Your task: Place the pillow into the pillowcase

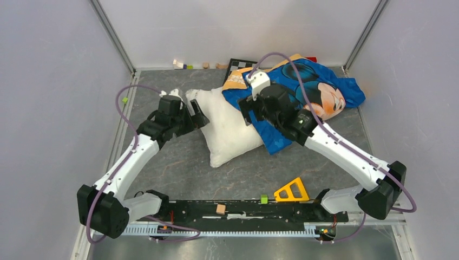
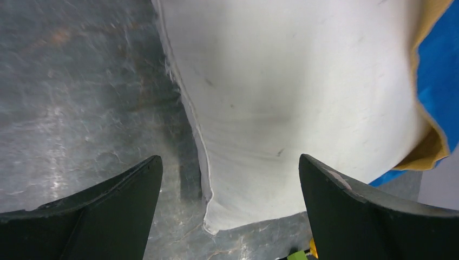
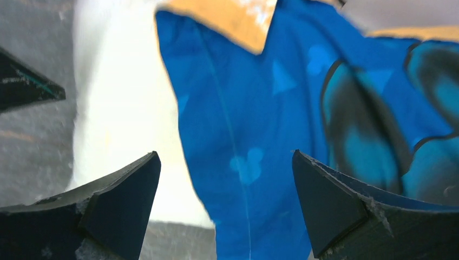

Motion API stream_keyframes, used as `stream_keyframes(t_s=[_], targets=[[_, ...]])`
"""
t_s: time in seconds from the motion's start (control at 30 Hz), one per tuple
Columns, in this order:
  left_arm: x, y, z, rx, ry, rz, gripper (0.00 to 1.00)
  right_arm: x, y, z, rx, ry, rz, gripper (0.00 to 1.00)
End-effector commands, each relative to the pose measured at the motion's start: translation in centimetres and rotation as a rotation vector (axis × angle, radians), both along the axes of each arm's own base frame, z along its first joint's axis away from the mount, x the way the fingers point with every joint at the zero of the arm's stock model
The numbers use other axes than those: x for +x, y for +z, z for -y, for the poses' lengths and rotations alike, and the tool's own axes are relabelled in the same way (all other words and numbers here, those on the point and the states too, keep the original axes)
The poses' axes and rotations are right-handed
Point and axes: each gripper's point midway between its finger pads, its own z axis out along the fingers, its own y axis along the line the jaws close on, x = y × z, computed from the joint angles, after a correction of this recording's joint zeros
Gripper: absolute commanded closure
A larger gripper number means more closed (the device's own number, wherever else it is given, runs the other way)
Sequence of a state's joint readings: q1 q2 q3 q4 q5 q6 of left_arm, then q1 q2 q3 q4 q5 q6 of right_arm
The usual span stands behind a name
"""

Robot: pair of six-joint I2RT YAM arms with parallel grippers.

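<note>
The pillow (image 1: 230, 132) lies flat in the middle of the table (image 1: 178, 173); it is white and puffy, with its far right side tucked just under the edge of the pillowcase (image 1: 346, 89). The pillowcase is blue with a cartoon mouse on it (its edge shows orange-yellow); it lies bunched up at the far right, touching the pillow and lapping over one side of it.

I think the job is only just begun; almost all of the pillow is out in the open, and I cannot tell if the covered bit is inside the opening or only under the cloth. What is left is to hold the opening wide and slide the whole pillow in.

The left gripper (image 1: 196, 112) hangs over the pillow's left edge; its jaws are wide apart and hold nothing, and its wrist view looks down along the pillow's seam. The right gripper (image 1: 244, 108) hangs over the spot where blue cloth meets white pillow; its jaws are wide apart too, with nothing in them.

Farther out, a yellow triangle (image 1: 291, 190) and small blocks (image 1: 220, 208) sit near the arm bases.
</note>
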State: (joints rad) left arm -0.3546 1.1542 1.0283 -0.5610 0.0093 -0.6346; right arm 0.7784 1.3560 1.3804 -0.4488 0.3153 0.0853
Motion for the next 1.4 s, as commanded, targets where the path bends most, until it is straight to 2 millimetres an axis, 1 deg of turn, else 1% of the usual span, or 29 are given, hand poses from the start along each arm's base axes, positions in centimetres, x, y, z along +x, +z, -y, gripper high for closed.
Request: stream_keyframes(t_s=[0.0, 0.1, 0.23, 0.3, 0.33, 0.37, 0.4, 0.43, 0.47, 0.5, 0.53, 0.57, 0.63, 0.7, 0.73, 0.77, 0.8, 0.83, 0.87, 0.9, 0.93, 0.97, 1.0, 1.03, 1.1, 1.2, 1.27, 1.3, 1.37], targets=[[0.1, 0.7, 3.7, -0.228, -0.098, 0.073, 0.0, -1.5, -1.9, 0.7, -0.029, -0.027, 0.027, 0.02], [0.4, -0.6, 4.9, -0.302, -0.113, 0.071, 0.0, -1.7, -3.3, 0.2, -0.05, 0.001, 0.018, 0.02], [1.6, -3.0, 5.2, -0.318, -0.075, 0.037, 0.0, -0.9, -5.4, -0.5, -0.108, 0.008, 0.004, 0.02], [2.3, -3.6, 5.2, -0.33, -0.041, 0.034, 0.05, -0.1, -6.2, -0.2, -0.144, -0.029, 0.005, 0.02], [2.7, -3.7, 5.4, -0.345, -0.033, 0.038, 0.09, 0.3, -6.2, 0.0, -0.159, -0.054, 0.009, 0.02], [2.7, -4.2, 5.5, -0.35, -0.025, 0.023, 0.13, 0.8, -6.4, 0.7, -0.188, -0.101, 0.016, 0.03], [3.2, -4.2, 5.7, -0.359, -0.018, 0.03, 0.2, 1.3, -6.4, 1.4, -0.218, -0.148, 0.031, 0.08], [3.3, -4.5, 5.9, -0.359, -0.014, 0.023, 0.26, 1.6, -6.2, 1.9, -0.239, -0.179, 0.042, 0.13], [3.5, -4.9, 5.9, -0.358, -0.005, 0.011, 0.32, 1.9, -6.2, 2.4, -0.266, -0.206, 0.049, 0.21], [3.5, -5.5, 5.9, -0.356, 0.004, -0.004, 0.42, 2.2, -5.8, 2.5, -0.274, -0.227, 0.055, 0.3], [3.5, -6.0, 5.7, -0.35, 0.017, -0.018, 0.5, 2.4, -5.6, 2.6, -0.287, -0.245, 0.054, 0.45], [3.5, -6.4, 5.6, -0.341, 0.029, -0.03, 0.59, 2.7, -5.0, 2.3, -0.282, -0.246, 0.053, 0.59], [3.5, -7.0, 5.5, -0.34, 0.04, -0.047, 0.74, 2.9, -3.6, 1.3, -0.258, -0.233, 0.053, 0.82], [3.6, -7.3, 5.9, -0.346, 0.029, -0.061, 0.88, 2.7, -1.7, -0.4, -0.236, -0.207, 0.066, 0.99], [3.6, -7.3, 6.2, -0.353, 0.015, -0.063, 0.94, 2.2, -0.3, -1.9, -0.21, -0.174, 0.078, 1.0], [3.5, -7.0, 6.7, -0.358, -0.007, -0.06, 0.97, 1.4, 0.5, -3.8, -0.188, -0.122, 0.079, 1.0], [3.6, -6.6, 7.2, -0.358, -0.029, -0.05, 0.97, 0.5, 1.7, -6.0, -0.156, -0.071, 0.085, 1.0], [3.3, -6.2, 8.1, -0.357, -0.058, -0.044, 0.98, -0.8, 2.6, -8.6, -0.129, -0.013, 0.093, 1.0], [3.1, -5.4, 9.0, -0.357, -0.085, -0.034, 0.97, -1.8, 3.3, -11.0, -0.104, 0.042, 0.098, 1.0], [2.7, -4.6, 10.1, -0.354, -0.114, -0.024, 0.97, -2.8, 4.6, -13.3, -0.072, 0.094, 0.109, 1.0], [2.1, -4.4, 10.6, -0.339, -0.12, -0.031, 0.98, -3.2, 4.2, -15.1, -0.066, 0.133, 0.094, 1.0], [1.6, -4.0, 11.1, -0.334, -0.119, -0.029, 0.97, -3.1, 4.5, -16.3, -0.039, 0.158, 0.083, 1.0], [1.4, -3.8, 11.0, -0.331, -0.097, -0.023, 0.97, -2.7, 3.8, -17.1, -0.04, 0.169, 0.068, 1.0], [1.2, -3.9, 10.6, -0.337, -0.07, -0.032, 0.98, -2.2, 3.3, -17.4, -0.044, 0.166, 0.061, 1.0], [1.1, -4.4, 9.3, -0.322, -0.005, -0.042, 0.97, -1.2, 2.2, -17.1, -0.041, 0.154, 0.042, 1.0], [1.0, -5.4, 7.3, -0.284, 0.078, -0.061, 0.98, 0.0, 0.5, -15.7, -0.034, 0.13, 0.009, 1.0], [1.2, -6.4, 6.4, -0.294, 0.12, -0.086, 0.98, 0.1, 0.6, -14.5, -0.035, 0.11, 0.012, 1.0], [1.2, -6.8, 6.2, -0.299, 0.127, -0.102, 0.98, 0.1, 0.8, -14.1, -0.037, 0.108, 0.013, 0.97], [1.1, -7.2, 5.9, -0.297, 0.139, -0.118, 0.98, 0.0, 1.6, -12.8, -0.049, 0.09, 0.026, 0.79]])
